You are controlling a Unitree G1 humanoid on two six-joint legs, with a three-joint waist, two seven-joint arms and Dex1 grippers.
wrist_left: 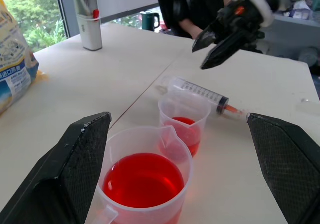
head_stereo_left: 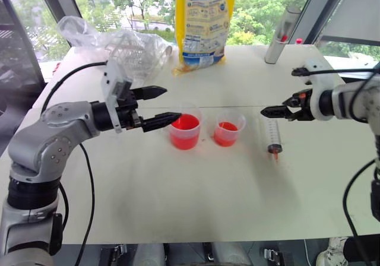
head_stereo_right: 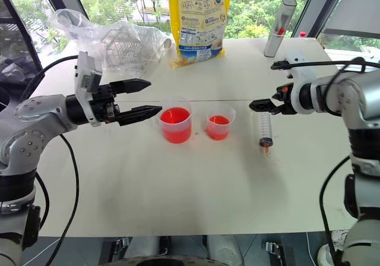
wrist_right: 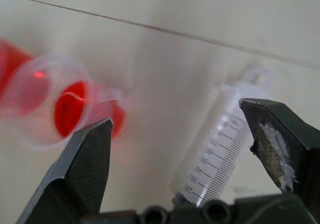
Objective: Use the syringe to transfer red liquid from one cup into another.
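2 cups [head_stereo_left: 186,130]; 1 syringe [head_stereo_left: 272,136]; 1 yellow bag [head_stereo_left: 205,22]; 1 grey cyl. [head_stereo_left: 281,35]

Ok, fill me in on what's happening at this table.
A humanoid robot is setting up to move red liquid between two cups. The syringe lies flat on the white table, untouched, with the open right pincer hovering above it. The open left pincer sits beside the larger beaker. The smaller beaker also holds some red liquid.

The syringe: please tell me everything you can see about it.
The syringe is long, clear plastic, with printed graduation marks, a dark plunger seal and an orange-red tip. It lies flat on the white table, tip toward the robot, to the right of the smaller cup. Nothing holds it: the right gripper hangs open just above its far end.
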